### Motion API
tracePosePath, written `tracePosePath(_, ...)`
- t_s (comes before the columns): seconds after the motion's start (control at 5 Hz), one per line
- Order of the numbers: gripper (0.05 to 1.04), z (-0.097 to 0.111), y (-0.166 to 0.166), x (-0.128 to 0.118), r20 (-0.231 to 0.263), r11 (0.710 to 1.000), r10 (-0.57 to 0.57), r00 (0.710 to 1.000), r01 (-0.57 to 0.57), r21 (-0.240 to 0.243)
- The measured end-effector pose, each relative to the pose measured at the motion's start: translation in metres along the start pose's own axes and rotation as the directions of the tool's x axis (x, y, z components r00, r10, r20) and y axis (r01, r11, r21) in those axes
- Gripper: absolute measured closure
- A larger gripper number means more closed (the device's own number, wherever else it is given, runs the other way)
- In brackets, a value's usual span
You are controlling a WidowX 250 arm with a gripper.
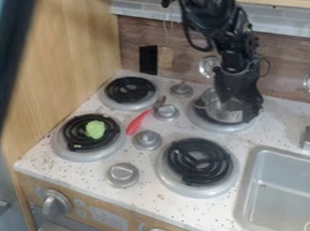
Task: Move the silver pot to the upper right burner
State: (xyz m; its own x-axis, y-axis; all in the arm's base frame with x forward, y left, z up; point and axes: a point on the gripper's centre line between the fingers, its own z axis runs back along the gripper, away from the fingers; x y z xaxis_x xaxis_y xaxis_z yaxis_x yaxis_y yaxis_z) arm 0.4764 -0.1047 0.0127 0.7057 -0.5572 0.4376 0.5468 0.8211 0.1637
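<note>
The black gripper (242, 97) hangs at the right side of the silver pot, low over its rim, and covers part of that side. The silver pot (218, 110) stands upright on the upper right burner (208, 125), with a small handle on its left side. The gripper is open and does not hold the pot's rim.
A green item (95, 129) lies on the lower left burner. A red-handled utensil (139, 122) lies between the burners, near several grey knobs. The lower right burner (199, 161) is in front, beside the sink (255, 188).
</note>
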Motion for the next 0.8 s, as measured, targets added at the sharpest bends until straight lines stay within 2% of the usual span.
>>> tracePosePath(0.2,0.084,-0.019,0.001,0.012,0.006,0.999,0.023,1.0,-0.023,-0.031)
tracePosePath(0.4,0.145,-0.032,0.002,0.015,-0.005,0.999,0.017,1.0,-0.017,-0.038)
tracePosePath(0.8,0.738,-0.041,0.001,0.01,-0.026,0.999,0.001,1.0,-0.002,-0.04)
